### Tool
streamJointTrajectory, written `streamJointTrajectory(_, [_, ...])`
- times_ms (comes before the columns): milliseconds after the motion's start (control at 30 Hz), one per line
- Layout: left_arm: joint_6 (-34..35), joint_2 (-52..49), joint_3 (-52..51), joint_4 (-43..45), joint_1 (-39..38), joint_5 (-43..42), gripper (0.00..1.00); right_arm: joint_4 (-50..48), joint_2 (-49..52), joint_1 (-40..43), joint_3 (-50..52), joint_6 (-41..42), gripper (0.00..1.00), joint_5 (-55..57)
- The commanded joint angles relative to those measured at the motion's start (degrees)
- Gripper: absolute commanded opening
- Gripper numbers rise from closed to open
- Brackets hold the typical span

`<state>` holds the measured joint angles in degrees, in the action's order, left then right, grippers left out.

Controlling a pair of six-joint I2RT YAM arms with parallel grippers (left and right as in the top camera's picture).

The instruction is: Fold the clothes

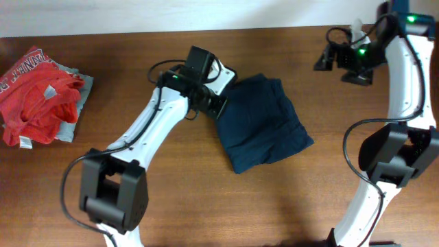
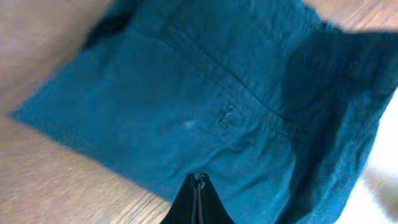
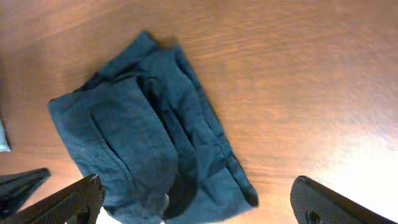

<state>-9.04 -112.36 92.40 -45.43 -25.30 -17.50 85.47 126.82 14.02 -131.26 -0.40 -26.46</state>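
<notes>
The clothes are a dark navy garment [image 1: 264, 123], folded into a rough square with seams, lying in the middle of the wooden table. It fills the left wrist view [image 2: 211, 93] and shows in the right wrist view [image 3: 143, 130]. My left gripper [image 1: 217, 106] is at the garment's left edge; its fingers [image 2: 199, 182] are shut tip to tip over the fabric, with no cloth seen between them. My right gripper [image 1: 339, 65] is raised at the far right, apart from the garment, with its fingers [image 3: 199, 205] wide open and empty.
A red printed garment [image 1: 34, 92] lies crumpled on a light grey garment [image 1: 74, 103] at the table's left edge. Bare wood [image 1: 206, 199] lies in front of the navy garment.
</notes>
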Motion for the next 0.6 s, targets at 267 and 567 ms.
streamJointTrajectory(267, [-4.4,-15.5,0.2,-0.2,-0.8,5.4,0.0,2.0,-0.9,0.6,-0.6,-1.0,1.0,0.8])
streamJointTrajectory(567, [-4.7,-12.9,9.8,-6.9,-0.3,8.6,0.0,2.2,-0.9,0.6,-0.6,-1.1,0.99,0.8])
